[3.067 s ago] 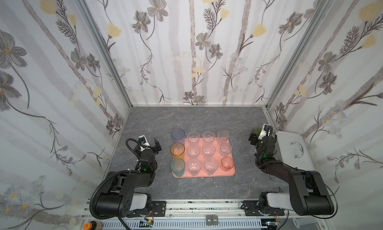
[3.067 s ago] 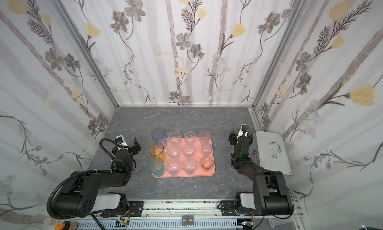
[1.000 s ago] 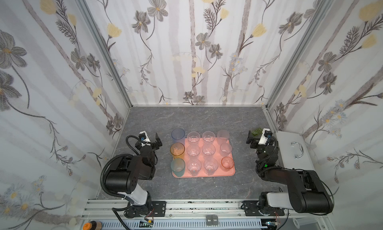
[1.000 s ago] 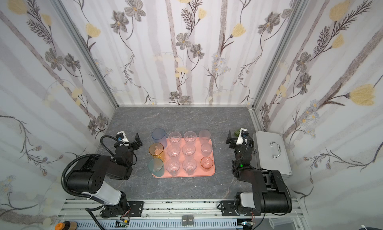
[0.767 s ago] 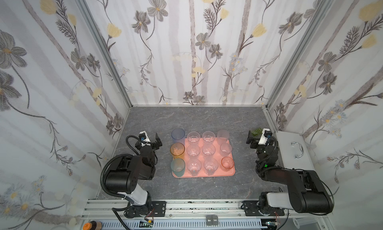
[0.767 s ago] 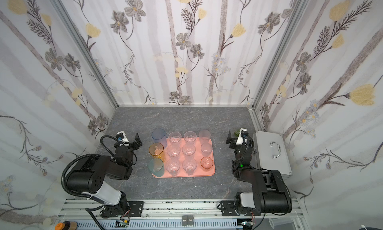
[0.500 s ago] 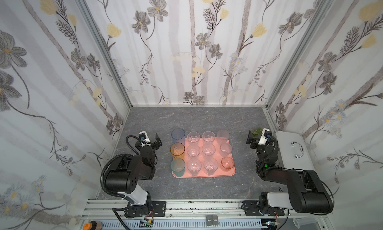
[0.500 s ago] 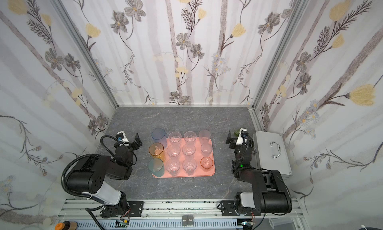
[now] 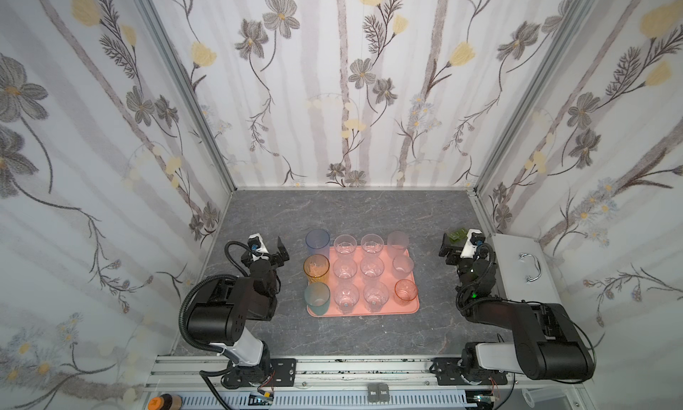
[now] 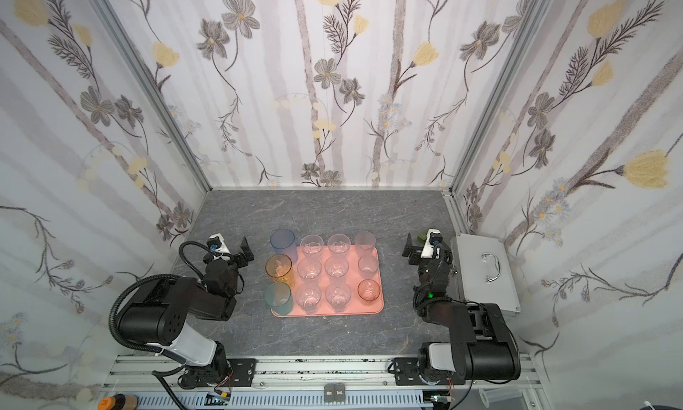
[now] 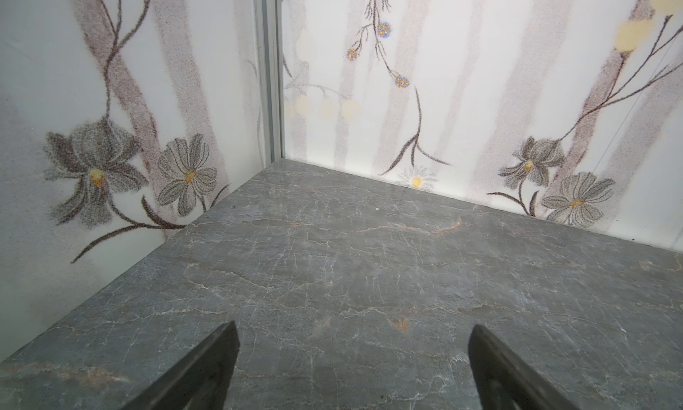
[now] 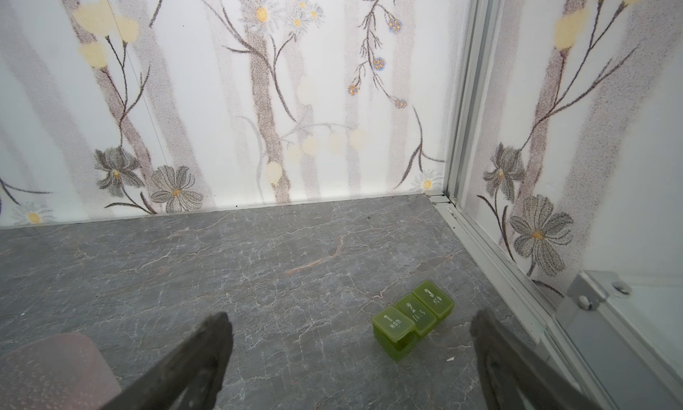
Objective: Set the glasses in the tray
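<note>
Both top views, twelve glasses [image 9: 371, 267] upright on tray [image 9: 388, 310], middle of desk [image 9: 369, 212], left gripper [image 9: 269, 246] and right gripper [image 9: 460, 246] spread wide, empty, flanking tray.

I'm counting twelve glasses [image 9: 371, 267] here: six clear, two frosted, plus one each in blue, amber, teal and reddish. Also seeing one pink tray [image 9: 406, 308], one green pill box [image 12: 412, 317] and one metal case [image 9: 517, 275].

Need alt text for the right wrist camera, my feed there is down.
The right pincer is open and empty above the grey marble table, with a green three-compartment pill box lying just ahead of it. A frosted pinkish glass shows at one edge, a grey metal box at the opposite edge, floral walls behind.
</note>
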### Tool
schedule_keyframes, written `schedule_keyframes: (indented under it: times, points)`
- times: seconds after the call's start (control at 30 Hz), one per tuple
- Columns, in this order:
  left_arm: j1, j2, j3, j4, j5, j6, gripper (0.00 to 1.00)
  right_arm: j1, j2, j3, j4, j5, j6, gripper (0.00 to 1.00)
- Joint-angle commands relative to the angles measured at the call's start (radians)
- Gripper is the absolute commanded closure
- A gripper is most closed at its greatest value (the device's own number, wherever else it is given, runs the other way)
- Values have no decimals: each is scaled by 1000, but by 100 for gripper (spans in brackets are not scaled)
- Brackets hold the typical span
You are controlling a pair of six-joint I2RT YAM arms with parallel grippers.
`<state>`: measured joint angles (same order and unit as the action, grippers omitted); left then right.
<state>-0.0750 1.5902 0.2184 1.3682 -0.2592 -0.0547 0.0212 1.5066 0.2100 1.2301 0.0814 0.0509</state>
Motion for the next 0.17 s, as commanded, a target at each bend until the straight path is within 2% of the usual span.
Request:
schedule_keyframes:
  times: [0.0,0.13]
  points:
    - [-3,1,7,9,57,29,0,0,1,1,57,0,-16,0]
    - [-3,-8,-4,12,66,27,0,0,1,1,57,0,-19,0]
